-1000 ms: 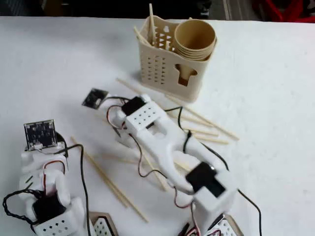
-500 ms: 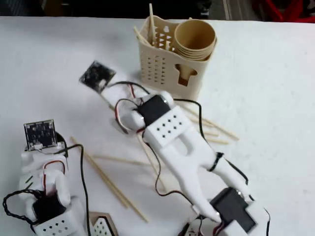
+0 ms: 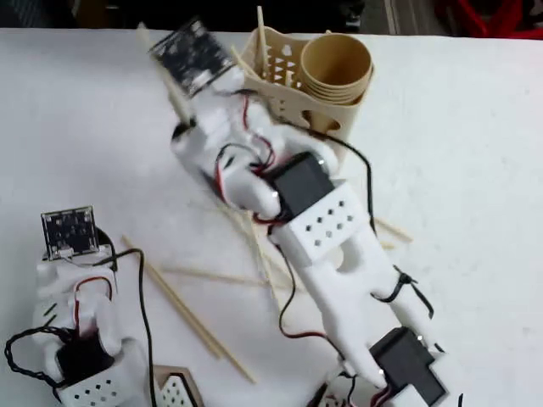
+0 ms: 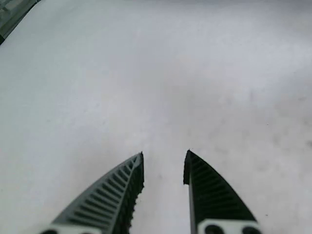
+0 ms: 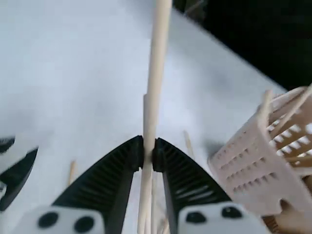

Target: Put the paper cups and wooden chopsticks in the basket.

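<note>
chopstick [image 5: 155,73] — slim pale wood — clamped in right jaws; left jaws, ribbed, parted.

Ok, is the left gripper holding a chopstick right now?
No, the left gripper is open over the white table, and its wrist view shows nothing in the gap.

Overhead and near right-wrist views, common basket [image 3: 276,72]
</note>
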### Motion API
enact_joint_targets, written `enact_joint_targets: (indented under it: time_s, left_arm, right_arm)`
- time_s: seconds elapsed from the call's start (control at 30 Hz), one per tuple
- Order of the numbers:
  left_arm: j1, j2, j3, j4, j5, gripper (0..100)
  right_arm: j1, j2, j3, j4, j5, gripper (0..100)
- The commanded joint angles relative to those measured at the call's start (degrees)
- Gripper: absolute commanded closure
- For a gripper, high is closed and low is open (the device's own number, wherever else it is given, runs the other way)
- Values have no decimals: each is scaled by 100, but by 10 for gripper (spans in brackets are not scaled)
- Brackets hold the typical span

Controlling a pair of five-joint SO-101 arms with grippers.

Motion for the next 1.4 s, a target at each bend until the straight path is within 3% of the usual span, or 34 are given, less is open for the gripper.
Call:
enact_joint_targets:
  time_s: [0.0, 0.3, 0.6, 0.9, 1.37]
  left_arm:
    - [-31, -66, -35, 0, -53, 853]
    - [-31, -66, -35, 0, -53, 853]
    - [-31, -66, -35, 0, -53, 853]
    - [-31, -66, -35, 0, -53, 853]
    - [-31, -66, -35, 0, -53, 853]
  right_arm:
    - [435, -268, -325, -875, -105, 979]
    - [1086, -259, -308, -2457, -105, 979]
    - [1560, -295, -334, -3310, -105, 979]
    - [1965, -374, -695, -3486, -624, 979]
    - [2141, 1024, -712, -3600, -624, 975]
